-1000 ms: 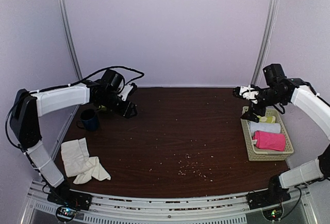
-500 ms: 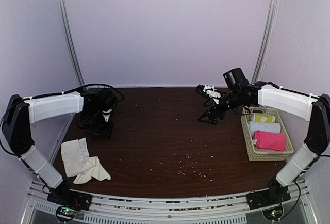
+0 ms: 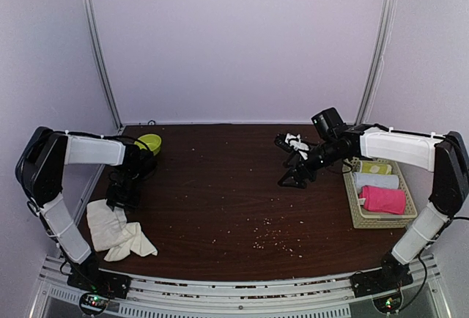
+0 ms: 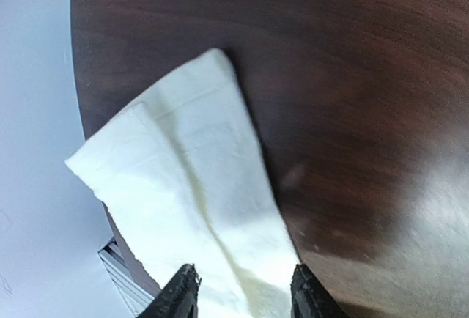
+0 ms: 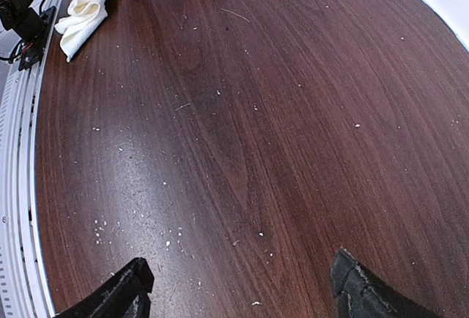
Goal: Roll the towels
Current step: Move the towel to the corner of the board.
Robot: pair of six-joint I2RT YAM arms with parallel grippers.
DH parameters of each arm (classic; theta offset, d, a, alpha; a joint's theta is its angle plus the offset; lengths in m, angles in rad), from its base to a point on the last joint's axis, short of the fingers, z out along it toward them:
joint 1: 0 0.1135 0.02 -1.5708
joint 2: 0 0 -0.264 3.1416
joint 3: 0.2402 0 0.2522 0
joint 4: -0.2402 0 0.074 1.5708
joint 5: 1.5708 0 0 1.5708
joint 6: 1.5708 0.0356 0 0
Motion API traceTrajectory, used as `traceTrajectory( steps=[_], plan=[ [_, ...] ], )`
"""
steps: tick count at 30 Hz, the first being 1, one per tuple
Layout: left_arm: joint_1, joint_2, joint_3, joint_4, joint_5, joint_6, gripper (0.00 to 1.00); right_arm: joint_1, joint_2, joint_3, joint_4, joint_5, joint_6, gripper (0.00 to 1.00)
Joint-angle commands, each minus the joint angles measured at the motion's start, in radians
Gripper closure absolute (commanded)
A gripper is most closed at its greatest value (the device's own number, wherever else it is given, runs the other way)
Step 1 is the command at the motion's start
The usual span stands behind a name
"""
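Cream towel [image 4: 183,179] just under L gripper [image 4: 242,296], jaws apart.

You see: cream towel [image 3: 110,223] at 8 o'clock, plain; bright pink towel [image 3: 383,199] at 3 o'clock in beige woven basket [image 3: 351,199]; table [image 3: 234,186] dark brown, wood-grained, pale-flecked.

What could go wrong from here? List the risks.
1. The cream towel lies rumpled at the left edge of the table; the open left gripper above it may pinch only one layer or drag it off.
2. Crumbs litter the table; rolling there could trap them in the cloth.
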Motion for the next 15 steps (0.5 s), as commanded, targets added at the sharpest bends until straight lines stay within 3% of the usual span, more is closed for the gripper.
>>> traceTrajectory(
  steps=[1, 8, 12, 15],
  plan=[
    [0.055, 0.015, -0.014, 0.068, 0.008, 0.026, 0.51, 0.002, -0.007, -0.01, 0.015, -0.024, -0.003, 0.14],
    [0.08, 0.072, -0.052, 0.198, 0.136, 0.102, 0.69, 0.002, 0.015, -0.005, 0.008, -0.015, -0.004, 0.14],
    [0.072, 0.049, -0.055, 0.249, 0.227, 0.135, 0.97, 0.003, 0.029, 0.0, 0.006, -0.01, -0.007, 0.14],
    [0.02, -0.005, -0.005, 0.264, 0.301, 0.161, 1.0, 0.005, 0.041, 0.01, -0.006, -0.002, -0.012, 0.15]
  ],
)
